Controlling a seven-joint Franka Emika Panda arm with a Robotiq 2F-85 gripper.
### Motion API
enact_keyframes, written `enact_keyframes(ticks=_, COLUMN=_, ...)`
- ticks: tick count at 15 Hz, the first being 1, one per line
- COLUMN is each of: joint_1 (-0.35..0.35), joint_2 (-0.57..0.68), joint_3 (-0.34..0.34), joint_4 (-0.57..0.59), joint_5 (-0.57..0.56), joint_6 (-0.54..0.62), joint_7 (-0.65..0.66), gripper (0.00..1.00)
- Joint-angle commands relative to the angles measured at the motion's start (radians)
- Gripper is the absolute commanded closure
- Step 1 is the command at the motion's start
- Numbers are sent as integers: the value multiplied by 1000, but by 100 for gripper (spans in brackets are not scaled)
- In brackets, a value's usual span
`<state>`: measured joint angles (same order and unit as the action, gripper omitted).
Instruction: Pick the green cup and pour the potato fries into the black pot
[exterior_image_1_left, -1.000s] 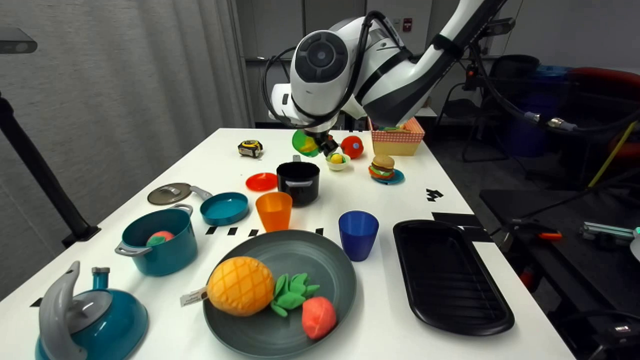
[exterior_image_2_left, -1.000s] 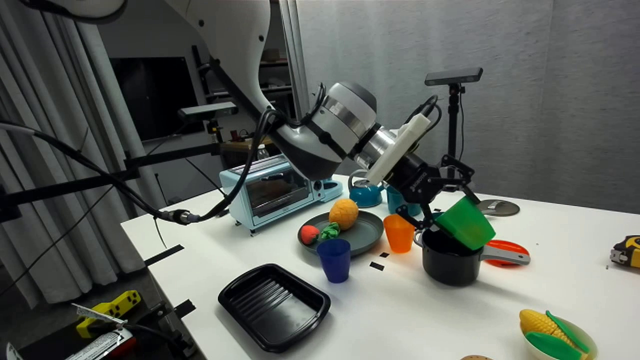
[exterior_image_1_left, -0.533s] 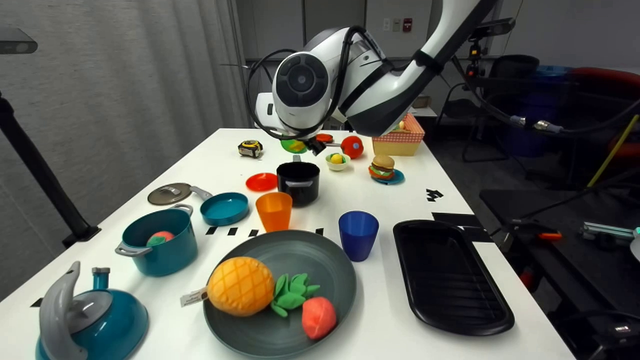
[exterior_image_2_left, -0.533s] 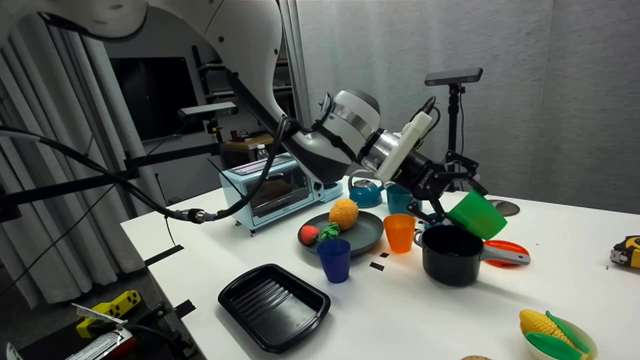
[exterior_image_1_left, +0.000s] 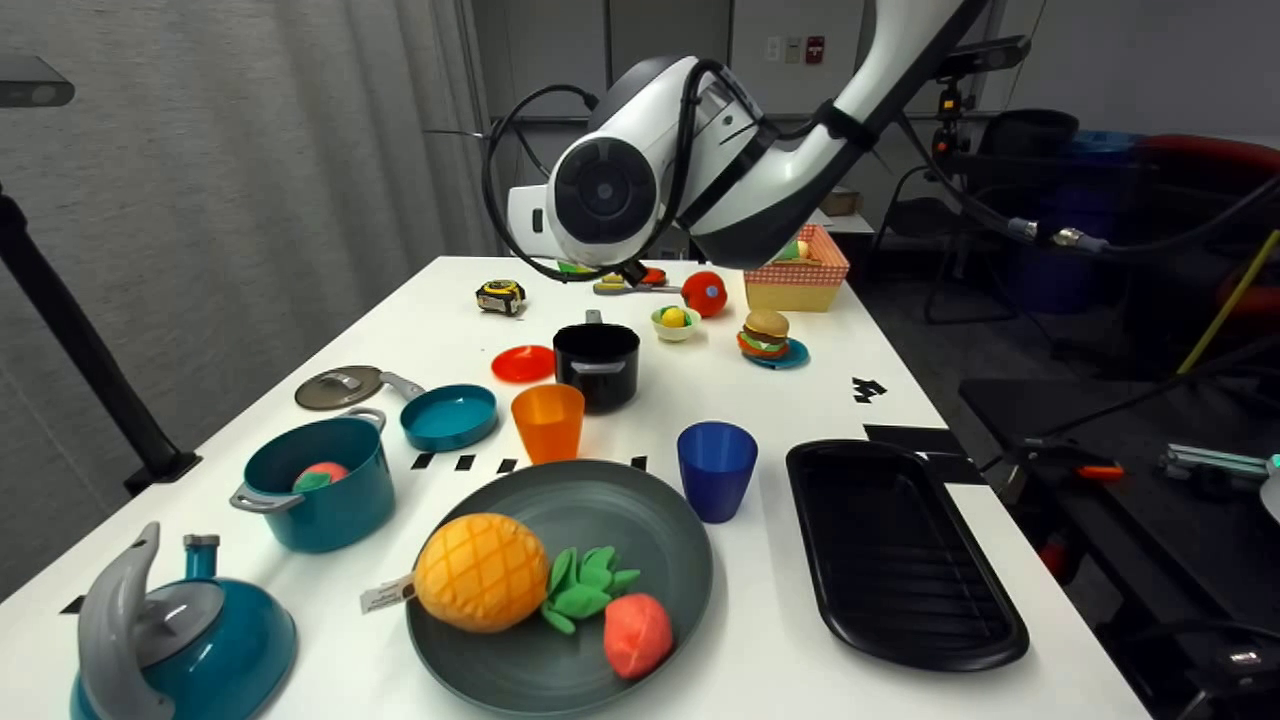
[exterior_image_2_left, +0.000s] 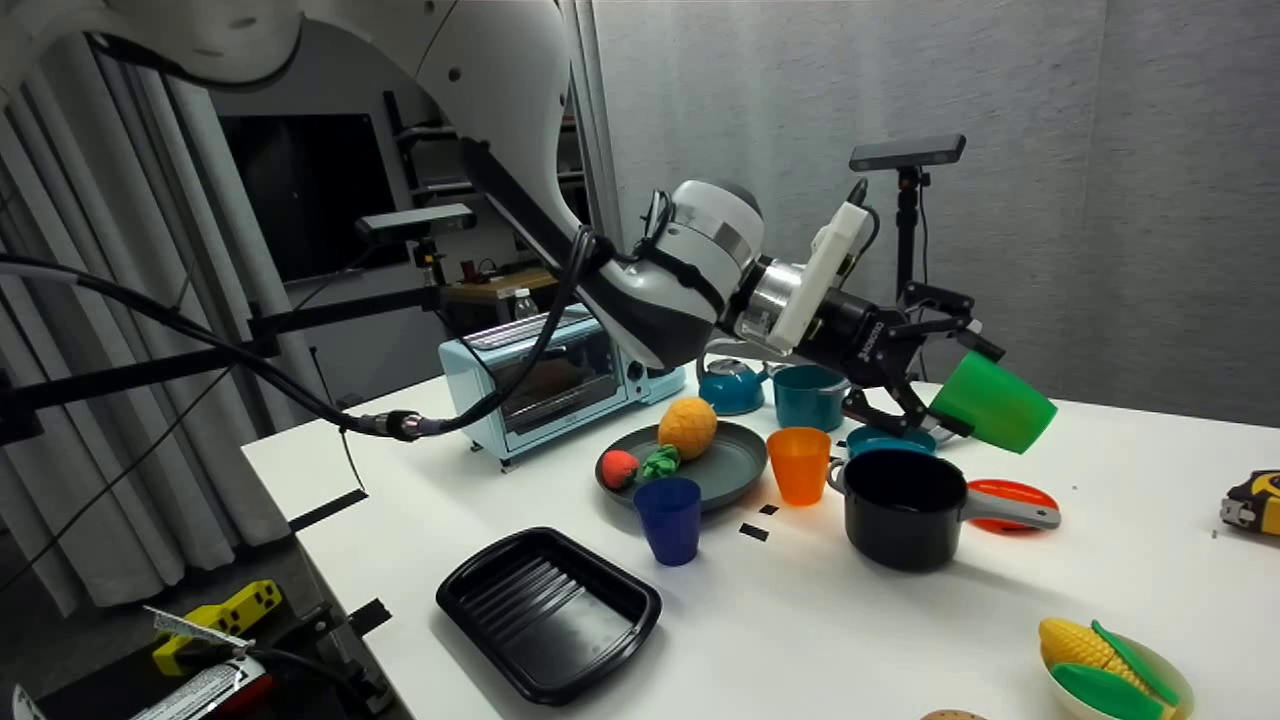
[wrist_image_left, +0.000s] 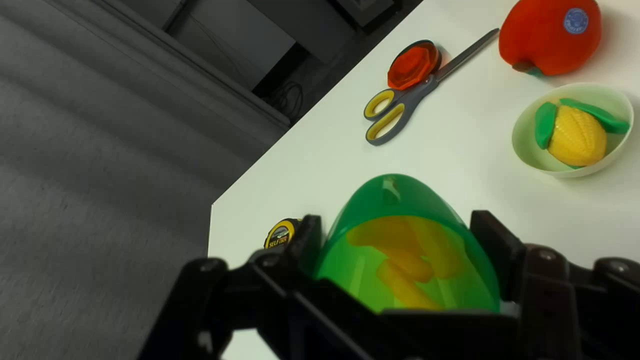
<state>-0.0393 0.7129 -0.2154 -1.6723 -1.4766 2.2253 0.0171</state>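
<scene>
Green cup (exterior_image_2_left: 993, 402): pinched in the pincer (exterior_image_2_left: 966, 383), tipped onto its side in the air with its mouth turned back toward the arm (exterior_image_2_left: 640, 300), above the counter (exterior_image_2_left: 740, 640) and apart from the black pot (exterior_image_2_left: 905, 515). Printed on the pincer's black housing (exterior_image_2_left: 850, 330): ROBOTIQ. Readable on the tape measure (wrist_image_left: 280, 235), near a corner of the counter: SELF, followed by something too blurred to make out. Stuck to the red toy fruit (wrist_image_left: 545, 40): a round blue sticker (wrist_image_left: 576, 21), with lettering too fuzzy to read. Attached to the plush pineapple (exterior_image_1_left: 482, 572) in an exterior view: a white tag (exterior_image_1_left: 388, 596), reaching past the rim of the grey plate (exterior_image_1_left: 560, 690), with print too small to tell.

Clear only in the wrist view: yellow fries (wrist_image_left: 412, 265), lying inside the cup. Seen best there too: scissors (wrist_image_left: 422, 92) with yellow-lined handles, near an edge of the counter, with the tip just beside the red toy fruit. Mostly hidden behind the arm (exterior_image_1_left: 605, 190) in an exterior view, down to a green sliver: the same cup. Shown in an exterior view alone: pale blue toaster oven (exterior_image_2_left: 555, 385), near an edge of the counter. Found likewise in an exterior view alone: red-checked basket (exterior_image_1_left: 800, 285), at a far corner of the counter, and pink-and-green toy (exterior_image_1_left: 318, 476) inside the teal pot (exterior_image_1_left: 330, 510).
</scene>
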Motion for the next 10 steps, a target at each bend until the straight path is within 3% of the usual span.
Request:
enact_keyframes(ticks=1, joint_1=-8, joint_2=-20, joint_3=25, joint_4=-22, joint_5=-71, joint_6=-57, joint_7=-12, gripper=48)
enact_keyframes(ticks=10, joint_1=1, joint_2=-22, joint_3=64, joint_4=-79, joint_5=-145, joint_6=-142, joint_7=16, gripper=48)
